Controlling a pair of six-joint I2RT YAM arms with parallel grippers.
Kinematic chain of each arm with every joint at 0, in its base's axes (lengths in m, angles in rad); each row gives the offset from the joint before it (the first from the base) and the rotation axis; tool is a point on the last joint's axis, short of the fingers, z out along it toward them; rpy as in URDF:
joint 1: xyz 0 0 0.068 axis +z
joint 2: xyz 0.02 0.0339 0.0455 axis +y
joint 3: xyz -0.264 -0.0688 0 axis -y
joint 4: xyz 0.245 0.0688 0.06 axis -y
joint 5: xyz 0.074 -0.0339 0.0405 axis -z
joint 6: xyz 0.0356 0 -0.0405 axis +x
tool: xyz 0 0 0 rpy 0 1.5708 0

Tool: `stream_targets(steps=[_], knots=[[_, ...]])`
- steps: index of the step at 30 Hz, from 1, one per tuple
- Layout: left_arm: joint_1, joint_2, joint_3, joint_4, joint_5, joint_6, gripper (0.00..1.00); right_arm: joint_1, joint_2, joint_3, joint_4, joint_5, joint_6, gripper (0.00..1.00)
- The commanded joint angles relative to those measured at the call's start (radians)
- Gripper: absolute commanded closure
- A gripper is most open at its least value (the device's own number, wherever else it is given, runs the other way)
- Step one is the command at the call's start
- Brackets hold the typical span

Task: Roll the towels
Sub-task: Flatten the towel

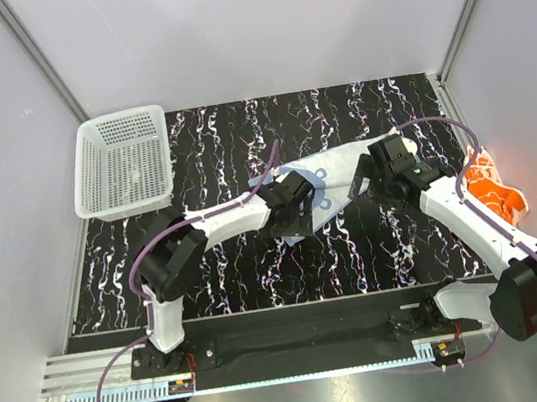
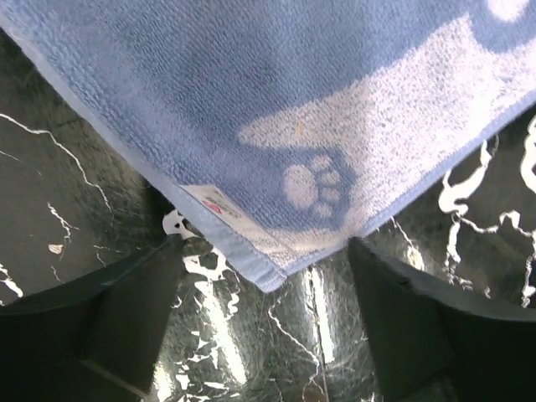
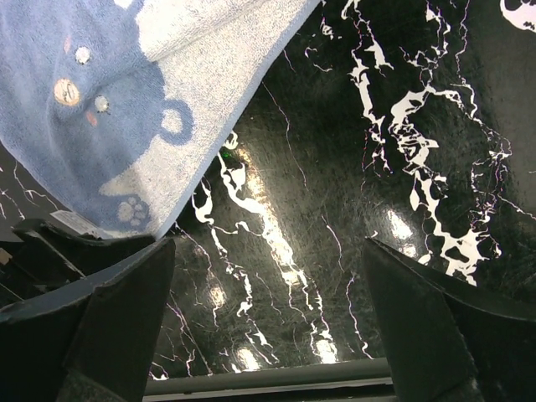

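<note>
The light blue towel (image 1: 333,173) lies flat on the black marbled mat, with a blue bear and a paw print on it. My left gripper (image 1: 310,211) is open at its near-left corner. In the left wrist view that corner (image 2: 268,134) points into the gap between the open fingers (image 2: 126,310), and nothing is held. My right gripper (image 1: 359,185) is open over the towel's near-right edge. The right wrist view shows the towel (image 3: 117,109) at upper left and bare mat between the fingers (image 3: 435,327). The orange towel (image 1: 496,189) lies crumpled at the right, behind my right arm.
A white perforated basket (image 1: 122,164) stands at the back left corner of the mat (image 1: 249,275). Grey walls close in on three sides. A metal rail (image 1: 270,347) with the arm bases runs along the near edge.
</note>
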Motion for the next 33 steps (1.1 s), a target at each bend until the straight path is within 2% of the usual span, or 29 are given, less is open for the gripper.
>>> stream_targets(steps=[1, 2, 4, 5, 7, 8, 9, 10, 16, 20, 28, 33], knots=[[-0.012, 0.034, 0.033, -0.028, -0.057, -0.019, 0.24, 0.004, -0.022, -0.011, 0.017, 0.001, 0.004, 0.00], [-0.014, 0.036, 0.030, -0.026, -0.055, -0.018, 0.43, 0.004, -0.022, -0.014, 0.018, 0.000, 0.005, 0.00], [-0.017, 0.047, 0.023, -0.026, -0.055, -0.008, 0.56, 0.004, -0.023, -0.023, 0.021, -0.005, 0.008, 0.00], [-0.020, 0.050, 0.020, -0.029, -0.058, -0.002, 0.67, 0.004, -0.025, -0.025, 0.023, -0.006, 0.008, 0.00], [-0.020, 0.053, 0.010, -0.032, -0.063, -0.001, 0.75, 0.004, -0.026, -0.028, 0.018, -0.002, 0.010, 0.00], [-0.020, 0.047, -0.006, -0.031, -0.064, 0.004, 0.90, 0.004, -0.028, -0.029, 0.018, 0.000, 0.008, 0.00], [-0.020, 0.039, -0.013, -0.035, -0.066, 0.005, 0.97, 0.004, -0.026, -0.031, 0.017, 0.000, 0.010, 0.00], [-0.020, 0.030, -0.021, -0.041, -0.073, 0.008, 1.00, 0.004, -0.028, -0.031, 0.014, 0.001, 0.008, 0.00], [-0.018, -0.196, -0.122, -0.149, -0.127, 0.076, 1.00, 0.004, -0.006, -0.005, 0.001, 0.027, -0.011, 0.00], [-0.017, -0.335, -0.155, -0.314, -0.185, 0.154, 1.00, 0.006, 0.050, 0.067, 0.003, 0.052, -0.048, 0.00], [-0.003, -0.490, -0.299, -0.393, -0.239, 0.197, 0.98, -0.005, 0.345, 0.305, 0.001, 0.143, -0.117, 0.00], [0.014, -0.561, -0.356, -0.387, -0.206, 0.212, 0.94, -0.036, 0.532, 0.411, 0.041, 0.092, -0.157, 0.00]])
